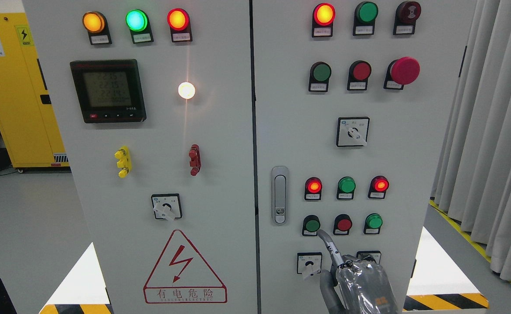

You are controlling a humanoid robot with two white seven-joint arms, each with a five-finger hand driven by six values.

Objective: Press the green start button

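One metal finger (325, 240) nears round green button (312, 225).

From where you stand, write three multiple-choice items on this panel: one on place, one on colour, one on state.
1. Where is the right hand's extended finger?
A. on the yellow terminals
B. just below the green button at lower right
C. on the meter

2. What colour is the mushroom-head button?
A. red
B. blue
C. white

3. The top-left green lamp is:
A. missing
B. dark
C. lit

Answers: 1 B, the fingertip ends under that button. 2 A, it is plainly red. 3 C, it glows brightly.
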